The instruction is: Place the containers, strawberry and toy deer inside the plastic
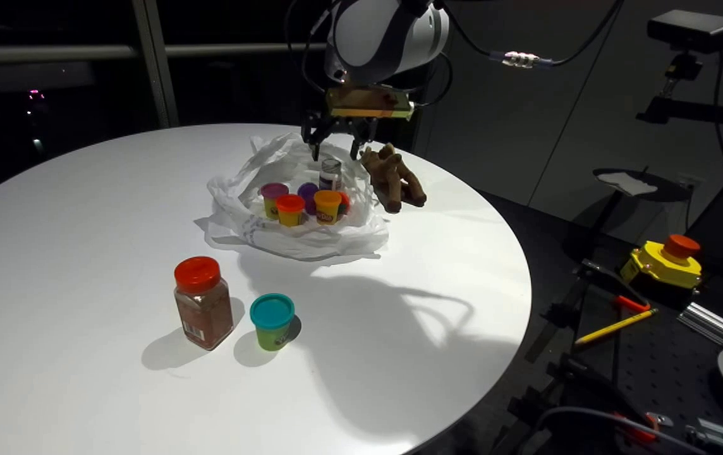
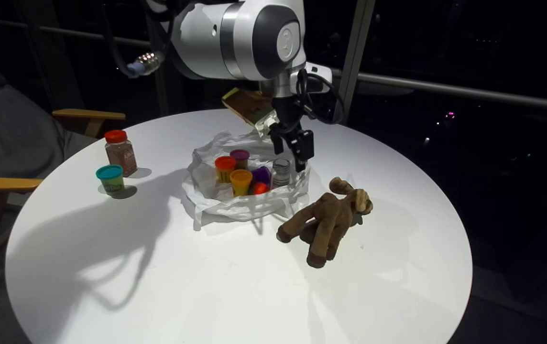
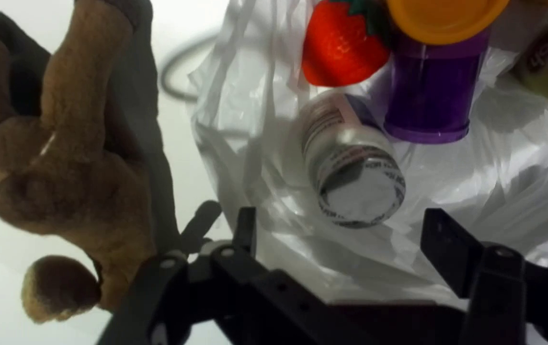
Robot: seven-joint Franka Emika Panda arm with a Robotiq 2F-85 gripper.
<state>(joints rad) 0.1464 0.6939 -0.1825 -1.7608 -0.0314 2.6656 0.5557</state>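
Teal cup (image 1: 272,321) and red-lidded jar (image 1: 205,309) stood nearest camera in exterior view, upright on table (image 1: 115,278), well apart from plastic bag (image 2: 235,210): both left to do. Toy deer (image 2: 328,215) lay on table just beside bag, also left. Done: inside bag sat strawberry (image 3: 343,50), bottle (image 3: 353,160), purple container (image 3: 432,93), orange-lidded cup (image 1: 327,207), red-topped cup (image 1: 290,210), mauve-lidded cup (image 1: 274,200). Task seemed past halfway, three things to go. Gripper (image 1: 335,153) hung over bag near bottle, jaws spread wide, clear of bottle, holding nothing.
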